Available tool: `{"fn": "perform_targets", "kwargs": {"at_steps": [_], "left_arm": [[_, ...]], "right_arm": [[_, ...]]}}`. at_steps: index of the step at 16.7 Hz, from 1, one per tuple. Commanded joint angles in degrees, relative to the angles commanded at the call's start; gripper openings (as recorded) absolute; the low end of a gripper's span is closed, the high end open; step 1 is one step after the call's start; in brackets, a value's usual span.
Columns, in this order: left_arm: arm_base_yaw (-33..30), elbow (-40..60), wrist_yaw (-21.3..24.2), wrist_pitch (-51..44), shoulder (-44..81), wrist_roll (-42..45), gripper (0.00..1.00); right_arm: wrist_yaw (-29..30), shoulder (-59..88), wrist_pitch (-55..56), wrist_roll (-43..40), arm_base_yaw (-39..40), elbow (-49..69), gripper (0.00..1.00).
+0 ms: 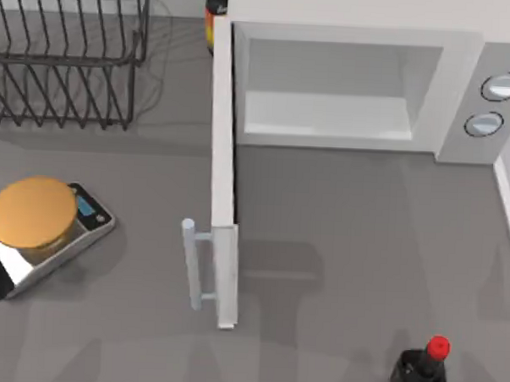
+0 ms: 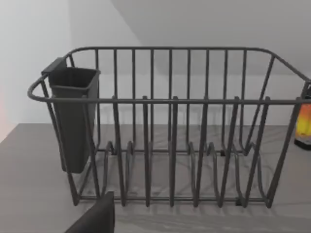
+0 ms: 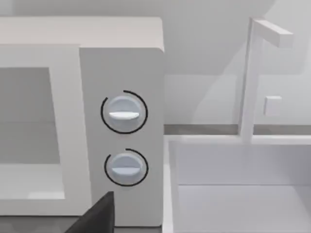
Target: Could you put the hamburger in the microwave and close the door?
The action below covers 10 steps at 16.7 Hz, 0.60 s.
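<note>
The microwave (image 1: 450, 89) sits at the back, its door (image 1: 222, 181) swung wide for loading, while the left gripper (image 2: 95, 221) faces the dish rack (image 2: 170, 126) and the right gripper (image 3: 97, 216) the knobs (image 3: 124, 112), either grip impossible to tell.

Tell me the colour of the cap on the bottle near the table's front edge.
Red: the cap tops a dark bottle, seen best in the top view.

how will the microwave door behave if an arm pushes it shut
The door stands fully open, edge-on to the microwave, so it would likely swing on its hinge rather than slide. It looks like a stiff panel, unlikely to flex. Pushing near the handle, far from the hinge, should turn it most easily.
</note>
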Motion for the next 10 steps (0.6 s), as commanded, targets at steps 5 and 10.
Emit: {"fn": "perform_targets", "kwargs": {"at_steps": [5, 10], "left_arm": [[0.0, 0.0, 0.0, 0.0, 0.0, 0.0, 1.00], [0.0, 0.0, 0.0, 0.0, 0.0, 0.0, 1.00]], "right_arm": [[0.0, 3.8, -3.4, -3.8, 0.2, 2.9, 1.00], [-0.1, 22.1, -17.2, -19.0, 1.2, 13.8, 1.00]]}}
